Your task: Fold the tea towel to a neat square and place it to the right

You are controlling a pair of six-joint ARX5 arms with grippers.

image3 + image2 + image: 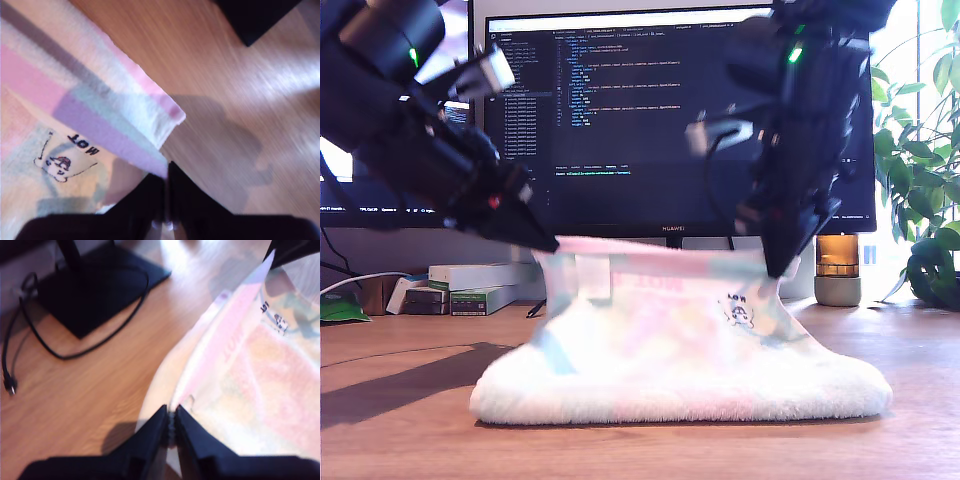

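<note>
The tea towel [680, 350] hangs stretched between two grippers above the wooden table [400, 420], its lower fold resting on the wood before the monitor [650, 120]. My first gripper [171, 427] pinches one upper corner; my second gripper [167, 175] pinches the other.

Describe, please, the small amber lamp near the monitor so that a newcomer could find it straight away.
Start at the big monitor showing code behind the wooden desk. Look under the screen's lower corner on the exterior view's right, just before the leafy plant. The lamp stands there: a short grey base with a glowing amber top.
</note>
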